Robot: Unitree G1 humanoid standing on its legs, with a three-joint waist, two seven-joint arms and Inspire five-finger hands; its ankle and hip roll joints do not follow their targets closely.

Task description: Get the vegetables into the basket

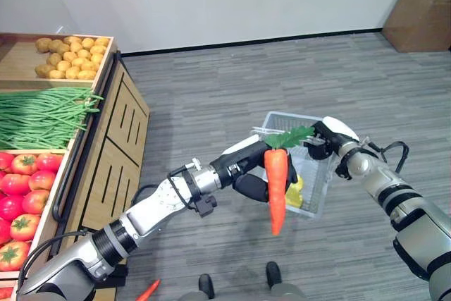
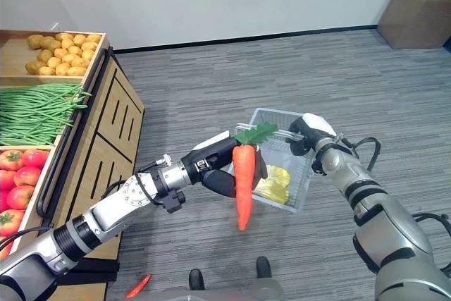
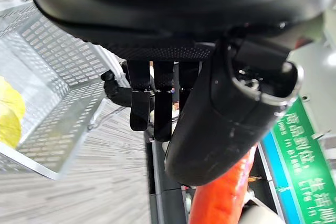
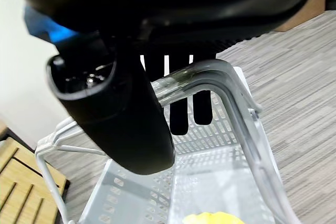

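Three wooden crates (image 1: 17,68) at far left hold potatoes (image 1: 70,56), green beans (image 1: 39,118), red tomatoes (image 1: 21,195). My left hand (image 1: 246,170) curls round a long orange carrot (image 1: 277,188), hanging beside the white perforated plastic basket (image 1: 317,188); a yellow item (image 1: 294,192) lies inside. My right hand (image 1: 325,137) grips its clear handle (image 4: 210,74).

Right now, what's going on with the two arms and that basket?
The left robot hand is shut on a carrot, holding it by its top so it hangs tip-down just beside the basket, not yet inside. The right robot hand is curled round the basket's handle, holding it off the floor. Something yellow already lies in the basket. Another carrot lies on the floor by the produce stand.
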